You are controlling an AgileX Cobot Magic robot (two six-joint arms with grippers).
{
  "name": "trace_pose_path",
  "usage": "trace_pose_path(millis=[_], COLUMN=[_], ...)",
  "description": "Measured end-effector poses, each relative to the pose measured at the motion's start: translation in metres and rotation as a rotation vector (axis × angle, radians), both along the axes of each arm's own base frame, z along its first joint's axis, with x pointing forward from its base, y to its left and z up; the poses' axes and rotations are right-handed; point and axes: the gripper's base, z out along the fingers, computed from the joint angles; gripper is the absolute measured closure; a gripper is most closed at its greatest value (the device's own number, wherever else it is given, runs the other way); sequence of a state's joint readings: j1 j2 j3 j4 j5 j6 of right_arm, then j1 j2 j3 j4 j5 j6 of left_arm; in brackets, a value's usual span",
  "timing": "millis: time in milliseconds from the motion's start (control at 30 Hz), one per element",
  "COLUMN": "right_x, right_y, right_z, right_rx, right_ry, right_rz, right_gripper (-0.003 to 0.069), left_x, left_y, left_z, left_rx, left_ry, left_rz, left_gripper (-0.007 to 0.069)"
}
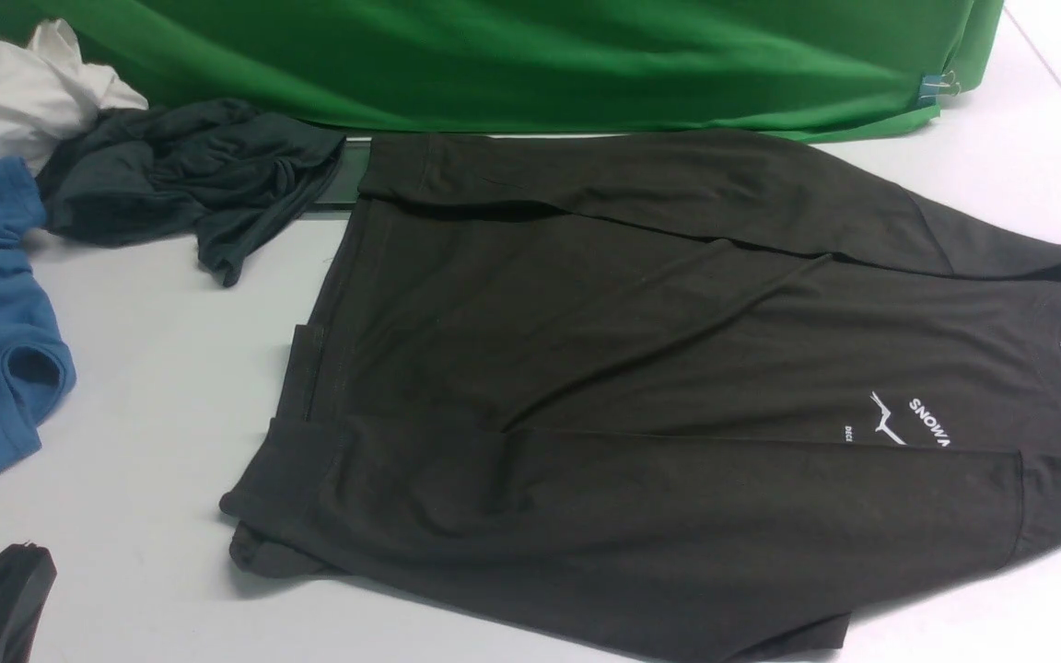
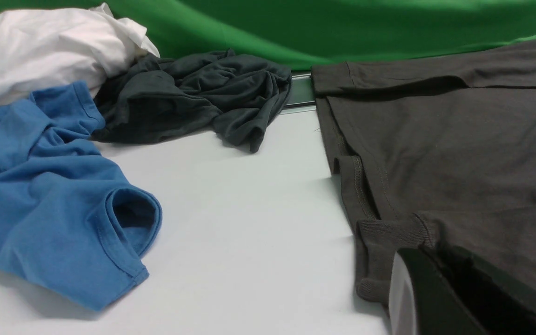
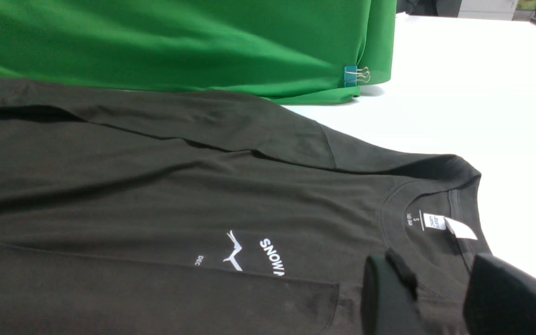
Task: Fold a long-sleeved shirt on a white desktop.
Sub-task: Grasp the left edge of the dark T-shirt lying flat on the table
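Evidently empty, left hand (image 2: 428, 265) hangs closed (beside the long-sleeved shirt (image 1: 641, 368)), right hand (image 3: 438, 267) half-open above it.

front: high, facing forward | wrists: low, close | shared: long-sleeved shirt (image 1: 641, 368)

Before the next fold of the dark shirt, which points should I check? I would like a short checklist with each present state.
1. Both sleeves folded onto the long-sleeved shirt: ok.
2. Shirt apart from the grey garment: ok.
3. Left tool open for a grasp: not ok, it is shut.
4. Right tool open near the collar: ok.
5. Hem end flat: not ok, near cuff bunches.
6. Whole shirt on the white desktop: cannot tell, it runs out of view.
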State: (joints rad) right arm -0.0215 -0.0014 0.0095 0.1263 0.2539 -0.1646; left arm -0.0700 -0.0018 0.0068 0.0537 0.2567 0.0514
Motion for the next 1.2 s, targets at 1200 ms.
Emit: trace_pose_path(millis=[1200], right_x=[0.001], right_y=[-0.002], right_z=[0.016], right_rx=[0.133], right_ry=[-0.173], right_rz=[-0.034], right_gripper=[0.0417], left_x=[0.0], left_y=[0.0], left_z=[0.0], left_rx=[0.0], left_ry=[-0.001], left_rz=[0.0], left_gripper=[0.0587])
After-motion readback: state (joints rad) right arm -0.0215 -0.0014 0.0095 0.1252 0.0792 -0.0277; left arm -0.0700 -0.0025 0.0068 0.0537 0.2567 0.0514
